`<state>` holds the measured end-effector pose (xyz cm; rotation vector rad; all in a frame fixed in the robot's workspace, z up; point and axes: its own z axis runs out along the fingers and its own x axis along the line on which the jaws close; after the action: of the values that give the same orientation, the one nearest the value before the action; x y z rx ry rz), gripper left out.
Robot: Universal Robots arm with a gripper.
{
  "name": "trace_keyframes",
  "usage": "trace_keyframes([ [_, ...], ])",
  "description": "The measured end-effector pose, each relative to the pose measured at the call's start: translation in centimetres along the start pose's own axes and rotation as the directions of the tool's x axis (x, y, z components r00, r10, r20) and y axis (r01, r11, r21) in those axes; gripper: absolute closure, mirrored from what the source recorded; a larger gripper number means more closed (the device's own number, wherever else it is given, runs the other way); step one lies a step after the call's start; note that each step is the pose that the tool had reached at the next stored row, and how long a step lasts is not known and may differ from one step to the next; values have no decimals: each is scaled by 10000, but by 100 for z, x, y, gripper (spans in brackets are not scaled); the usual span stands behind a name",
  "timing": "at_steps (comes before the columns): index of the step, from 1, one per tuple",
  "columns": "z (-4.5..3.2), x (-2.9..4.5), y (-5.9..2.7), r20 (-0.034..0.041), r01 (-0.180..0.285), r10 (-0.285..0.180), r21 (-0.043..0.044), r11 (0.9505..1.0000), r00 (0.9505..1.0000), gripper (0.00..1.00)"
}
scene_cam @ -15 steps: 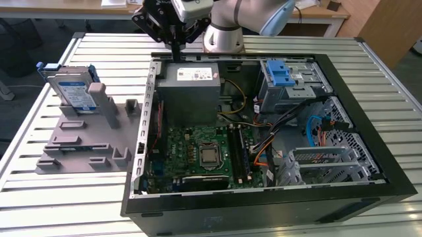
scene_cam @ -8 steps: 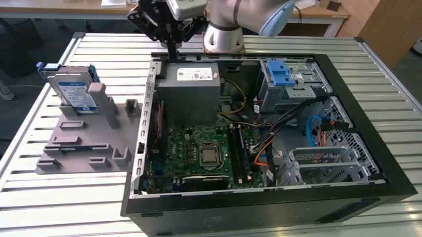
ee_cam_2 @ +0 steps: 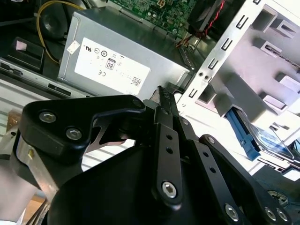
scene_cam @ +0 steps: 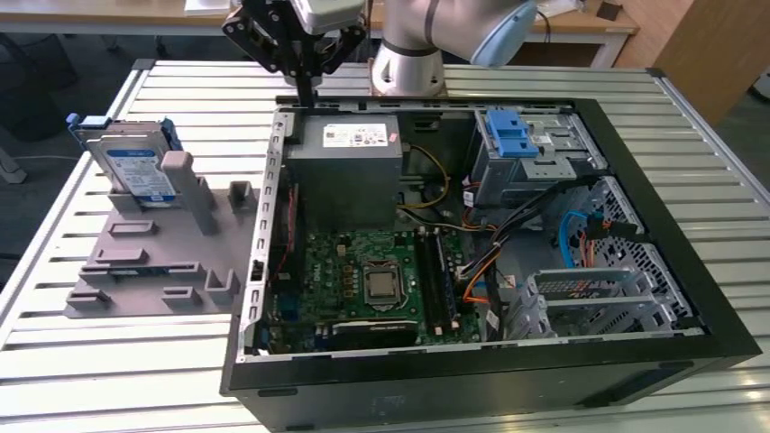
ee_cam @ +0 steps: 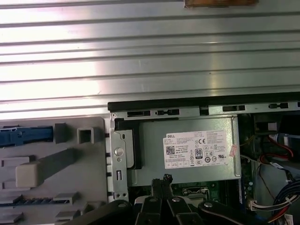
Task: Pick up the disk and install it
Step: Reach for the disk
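**Item 1, jaws.** You have them closed and empty. The two fingertips [scene_cam: 305, 97] are pressed together and point down. They hang over the far left corner of the open computer case [scene_cam: 673, 361], just above the far edge of the power supply [scene_cam: 349, 171]. In both wrist views the tips meet with no gap and nothing sits between them.

**Item 2, disk [scene_cam: 130, 167].** It is outside the case, on the exterior view's left. It stands on edge in a grey plastic rack [scene_cam: 144, 262] on the slatted metal surface [scene_cam: 72, 361]. The labelled face is turned toward the near side and the blue carrier frames it. A rack post covers part of its right side. The thin top edge runs left to right across the exterior view, so the flat faces look near and far.

**Item 3, the relation to note.** From the jaws, the disk lies to the exterior view's left, somewhat nearer and lower. The two are well apart, and the left wall of the case stands between them. Nothing touches the disk but the rack.

**Item 4, drive cage [scene_cam: 565, 167].** It is grey metal with a blue latch [scene_cam: 511, 135] and sits at the far right inside the case, on the opposite side of the jaws from the disk.

**Item 5, state of work.** Your pick-up is not yet made, judging by the disk sitting in the rack.
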<state>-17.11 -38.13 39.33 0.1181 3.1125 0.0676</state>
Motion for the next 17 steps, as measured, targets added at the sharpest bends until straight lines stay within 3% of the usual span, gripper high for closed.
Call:
trace_keyframes([
  [17,-3,218,54,0,2,-2,0,10000,10000,89],
])
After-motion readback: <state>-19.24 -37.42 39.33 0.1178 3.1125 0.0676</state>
